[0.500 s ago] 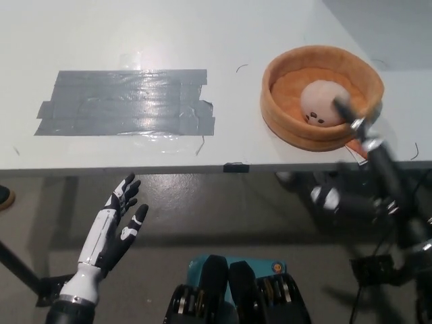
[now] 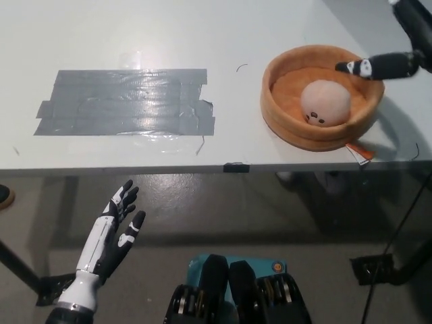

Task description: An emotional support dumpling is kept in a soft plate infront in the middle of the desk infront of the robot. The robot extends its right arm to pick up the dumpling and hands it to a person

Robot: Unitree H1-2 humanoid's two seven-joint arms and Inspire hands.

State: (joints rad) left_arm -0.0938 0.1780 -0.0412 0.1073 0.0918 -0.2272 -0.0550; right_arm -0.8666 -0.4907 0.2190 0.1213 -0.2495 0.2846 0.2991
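Round pale plush dumpling with dark face marks is seated in soft orange plate. Black right hand, state indeterminate, is positioned over far-right rim. White left hand is spread wide, empty, near left.

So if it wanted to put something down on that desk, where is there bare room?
The widest bare patch lies between the grey tape and the orange plate. The strip behind the tape, toward the desk's far edge, is bare too. The right end is crowded: the plate holds the dumpling, with the black right hand over its rim. The white left hand hangs below the desk.
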